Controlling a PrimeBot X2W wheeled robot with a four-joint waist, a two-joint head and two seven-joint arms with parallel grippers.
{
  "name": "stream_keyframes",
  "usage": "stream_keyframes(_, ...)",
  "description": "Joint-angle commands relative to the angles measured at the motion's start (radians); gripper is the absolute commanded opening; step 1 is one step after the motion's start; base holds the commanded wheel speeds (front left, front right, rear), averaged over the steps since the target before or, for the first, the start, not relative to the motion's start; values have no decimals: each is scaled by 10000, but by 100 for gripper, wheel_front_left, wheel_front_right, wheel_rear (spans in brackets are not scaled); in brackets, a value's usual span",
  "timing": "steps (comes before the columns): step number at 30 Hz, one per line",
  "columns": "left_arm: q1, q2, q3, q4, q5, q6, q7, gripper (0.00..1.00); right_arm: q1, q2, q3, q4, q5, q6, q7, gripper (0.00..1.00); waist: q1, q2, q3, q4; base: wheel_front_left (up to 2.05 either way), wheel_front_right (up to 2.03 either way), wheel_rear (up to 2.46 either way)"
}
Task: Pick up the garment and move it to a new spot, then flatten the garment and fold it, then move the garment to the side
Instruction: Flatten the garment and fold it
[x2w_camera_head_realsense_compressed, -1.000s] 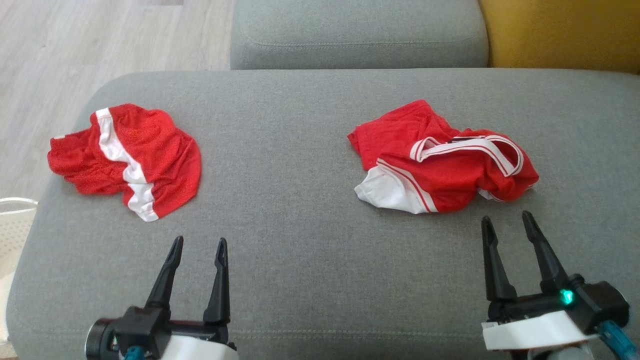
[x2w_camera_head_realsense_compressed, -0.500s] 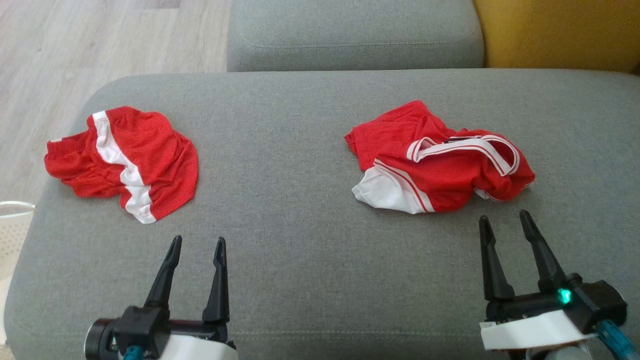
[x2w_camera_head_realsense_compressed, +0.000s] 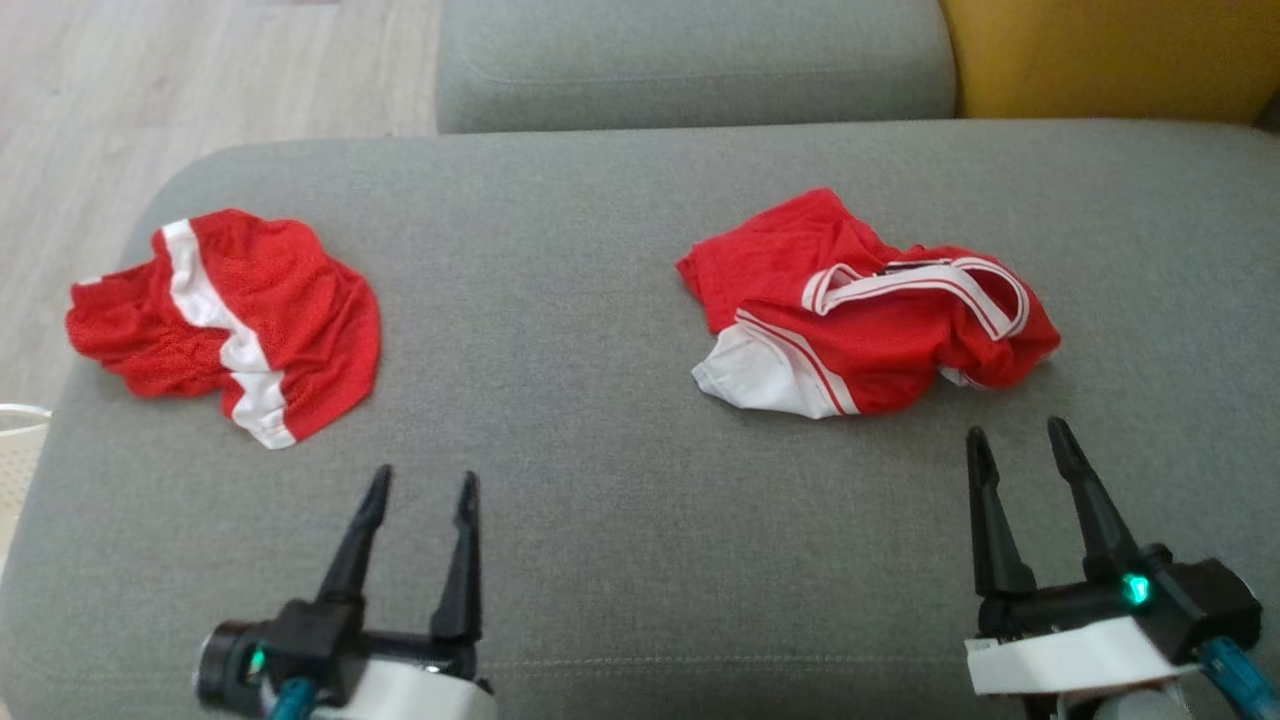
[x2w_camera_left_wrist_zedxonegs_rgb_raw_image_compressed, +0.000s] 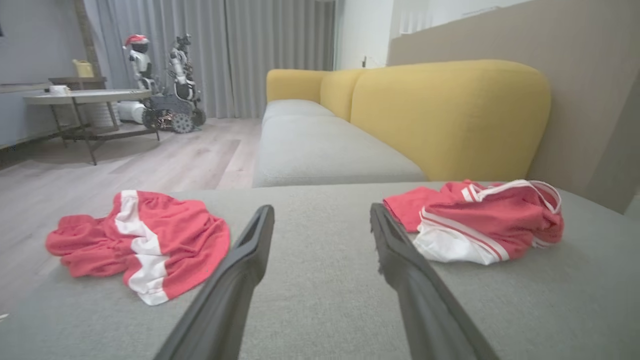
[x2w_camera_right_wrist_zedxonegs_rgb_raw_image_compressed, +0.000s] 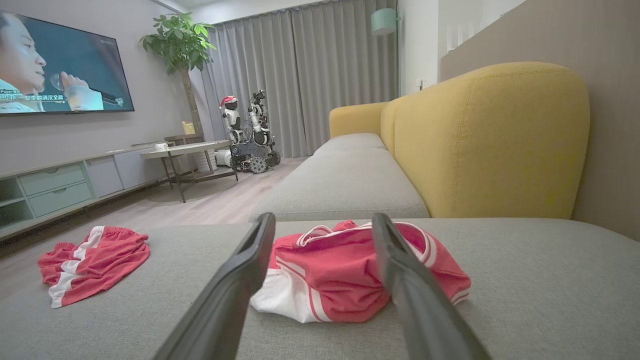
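Two crumpled red garments lie on the grey sofa seat (x2w_camera_head_realsense_compressed: 580, 400). The red-and-white shorts (x2w_camera_head_realsense_compressed: 230, 320) are at the left, near the seat's edge. A red top with white trim (x2w_camera_head_realsense_compressed: 870, 310) lies at the right. My left gripper (x2w_camera_head_realsense_compressed: 423, 476) hovers open over bare cushion, nearer than the shorts (x2w_camera_left_wrist_zedxonegs_rgb_raw_image_compressed: 165, 240) and to their right. My right gripper (x2w_camera_head_realsense_compressed: 1016, 430) is open just short of the top's near edge. In the right wrist view the top (x2w_camera_right_wrist_zedxonegs_rgb_raw_image_compressed: 335, 270) shows between and beyond the open right gripper (x2w_camera_right_wrist_zedxonegs_rgb_raw_image_compressed: 324, 217). Nothing is held.
A second grey seat cushion (x2w_camera_head_realsense_compressed: 690, 60) lies beyond, with the yellow backrest (x2w_camera_head_realsense_compressed: 1110, 55) at the far right. Wooden floor (x2w_camera_head_realsense_compressed: 150, 90) runs along the left. A white basket rim (x2w_camera_head_realsense_compressed: 18, 420) shows at the left edge. Another robot (x2w_camera_right_wrist_zedxonegs_rgb_raw_image_compressed: 247, 132) stands by the curtains.
The head camera has shifted, sliding the whole scene slightly left and up. My left gripper has moved a little to the right. Both garments lie as before.
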Motion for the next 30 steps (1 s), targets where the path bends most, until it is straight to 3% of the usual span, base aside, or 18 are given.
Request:
stream_keyframes(1,-647,-83,212,-258,77,-47,-51,100,-625,-15,252,-337,81,65,-44,100,1,-1,103,-93,0,0,0)
stream_keyframes(10,-3525,-83,-1134,1442,743,-1084,-51,100,-1469,-15,63,-877,-131,65,-44,100,1,-1,1567,-911,0,0,0)
stream_keyframes(16,-5980,-83,-2520,3372,943,-1484,-51,100,-2028,-15,-62,-1126,-199,65,-44,100,1,-1,2660,-1525,0,0,0)
stream_keyframes(19,-6940,-83,-3077,4163,900,-1393,-51,100,-2243,-15,-1,-1175,-172,65,-44,100,1,-1,3008,-1791,0,0,0)
stream_keyframes(30,-8771,-83,-4153,5670,323,-402,-51,100,-2627,-14,76,-1195,146,65,-44,100,1,-1,3750,-2513,0,0,0)
